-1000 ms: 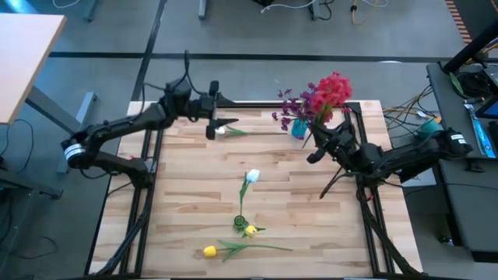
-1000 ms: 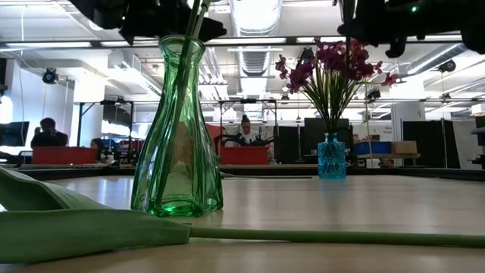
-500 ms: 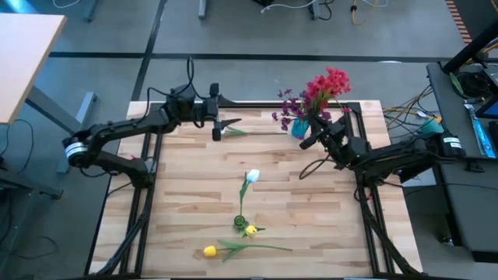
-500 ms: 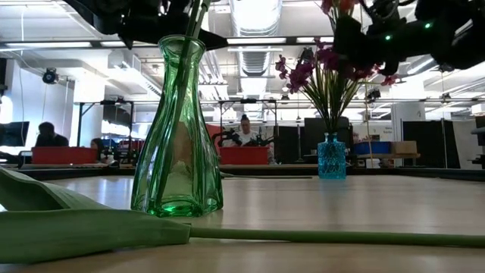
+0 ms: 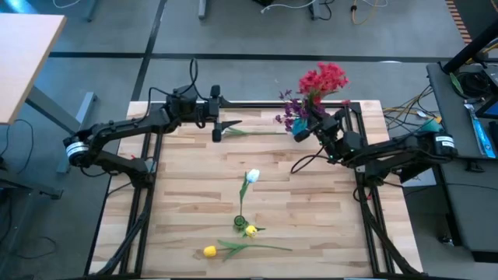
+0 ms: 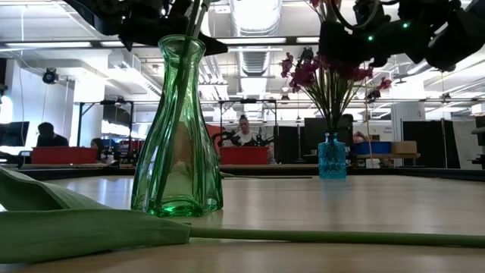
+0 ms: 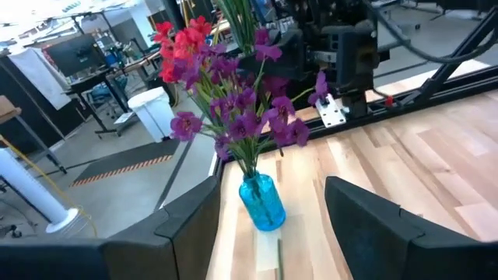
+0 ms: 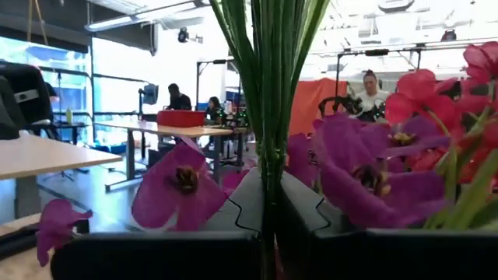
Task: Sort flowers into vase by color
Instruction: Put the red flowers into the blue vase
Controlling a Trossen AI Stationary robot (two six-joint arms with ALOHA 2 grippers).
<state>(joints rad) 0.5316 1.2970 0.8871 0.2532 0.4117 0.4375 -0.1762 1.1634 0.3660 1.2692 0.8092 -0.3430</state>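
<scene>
My right gripper point(image 5: 317, 127) is shut on a bunch of red flowers point(image 5: 323, 78), held beside the purple flowers point(image 5: 289, 113) that stand in the small blue vase point(image 6: 331, 155) at the table's far edge. My left gripper point(image 5: 216, 131) hovers open at the far left, above the bud end of a flower whose stem point(image 5: 257, 131) lies on the table and points at the blue vase. A white tulip point(image 5: 251, 176) stands in the green glass vase point(image 6: 176, 129) near the table's front. My right gripper pinches the bundle of green stems point(image 8: 268, 155) between its two fingers, which lie across them. The red blossoms point(image 8: 420, 85) rise beyond the fingers, among the purple ones. The lower stem ends point(image 5: 307, 161) trail below the gripper.
A yellow bud point(image 5: 250, 230) sits by the green vase's foot. Another yellow flower point(image 5: 210, 250) lies along the near edge, its leaf point(image 6: 76, 227) and stem close to the low camera. The middle of the wooden table point(image 5: 327, 210) is bare. People sit in the room behind.
My right gripper has carried the red bunch toward the table's left and far edge, up to the blue vase, tipping it more upright. The trailing stem ends have swung along with it. The blossoms now stand over the purple flowers.
</scene>
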